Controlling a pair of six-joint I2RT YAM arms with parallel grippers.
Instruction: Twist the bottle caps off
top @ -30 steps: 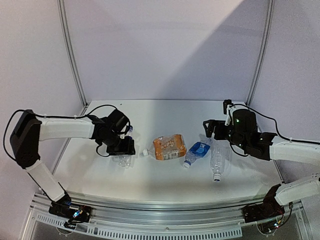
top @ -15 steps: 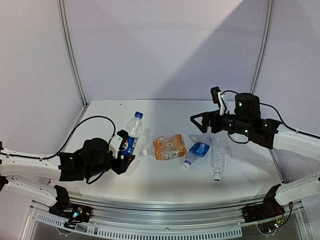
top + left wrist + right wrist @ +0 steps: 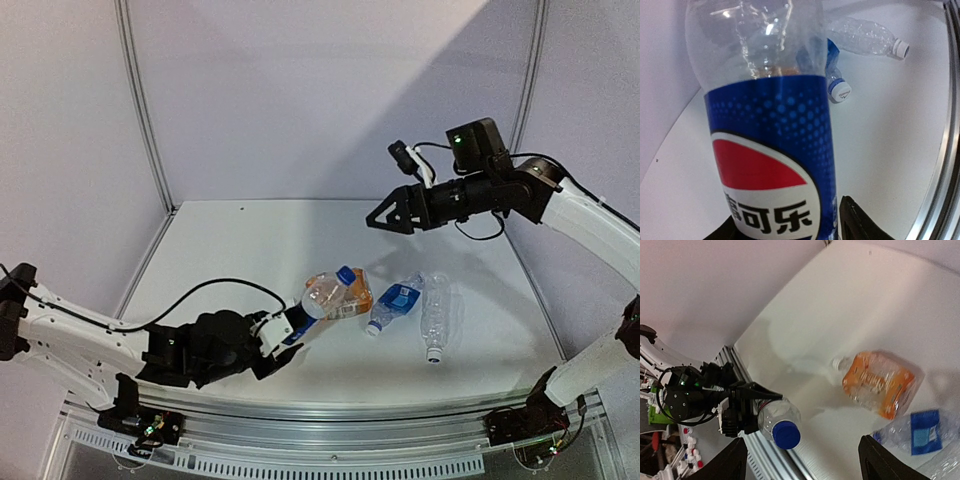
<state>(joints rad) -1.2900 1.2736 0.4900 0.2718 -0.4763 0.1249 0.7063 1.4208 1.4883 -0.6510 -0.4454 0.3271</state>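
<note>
My left gripper (image 3: 278, 343) is shut on the Pepsi bottle (image 3: 316, 300) and holds it off the table, tilted, with its blue cap (image 3: 346, 273) pointing up and right. In the left wrist view the bottle's label (image 3: 770, 150) fills the frame between my fingers (image 3: 860, 225). My right gripper (image 3: 385, 220) is open and empty, raised above the table. Its view looks down on the blue cap (image 3: 786, 434). The orange bottle (image 3: 350, 298) lies behind, its white cap (image 3: 837, 362) to the left. The blue-labelled bottle (image 3: 396, 300) and the plain clear bottle (image 3: 436, 312) lie to the right, capped.
The metal rail (image 3: 330, 440) runs along the table's near edge. The back wall and two uprights (image 3: 145, 110) close off the far side. In the left wrist view the blue-labelled bottle's cap (image 3: 840, 90) and the plain bottle's white cap (image 3: 901, 48) show.
My left arm has swung to the front centre and lifted the Pepsi bottle off the table, tilting it rightward. My right gripper has risen and moved left, above the bottle.
</note>
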